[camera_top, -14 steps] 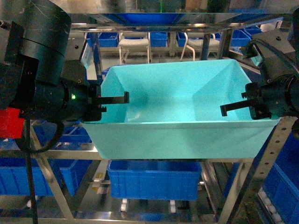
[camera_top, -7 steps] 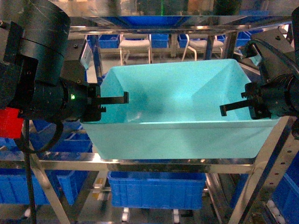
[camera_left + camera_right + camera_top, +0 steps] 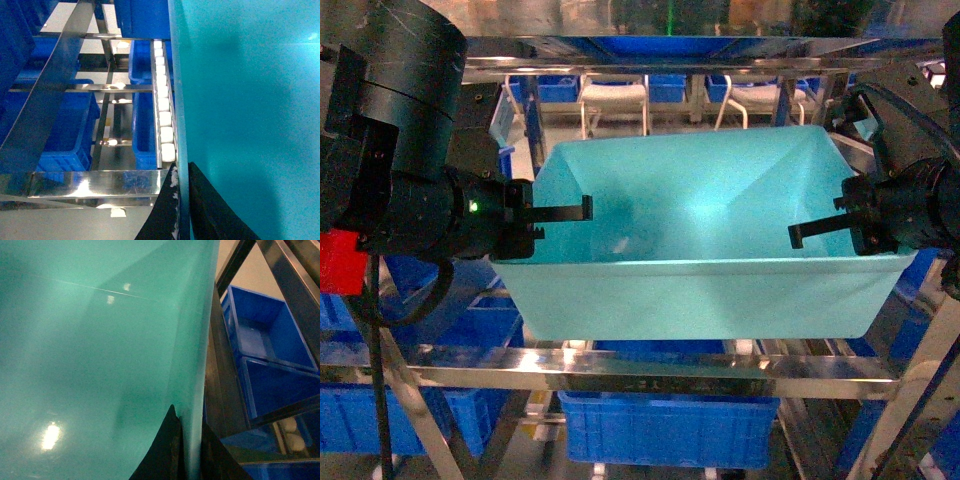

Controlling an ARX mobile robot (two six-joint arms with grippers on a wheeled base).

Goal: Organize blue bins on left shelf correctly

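The light turquoise blue bin hangs empty between my two arms, its bottom a little above the front beam of the left shelf. My left gripper is shut on the bin's left wall, one finger inside and one outside. My right gripper is shut on the right wall the same way. In the left wrist view the gripper pinches the bin's rim beside a white roller track. The right wrist view has the gripper clamped on the bin wall.
Darker blue ribbed bins sit on the tier below and at lower left. Another steel beam crosses just above the bin. White chairs stand behind the rack. A slanted steel upright rises at the right.
In the head view the shelf's front beam and the lower blue bin have dropped down the frame. The turquoise bin and both grippers keep their place, so the bin stands higher against the rack.
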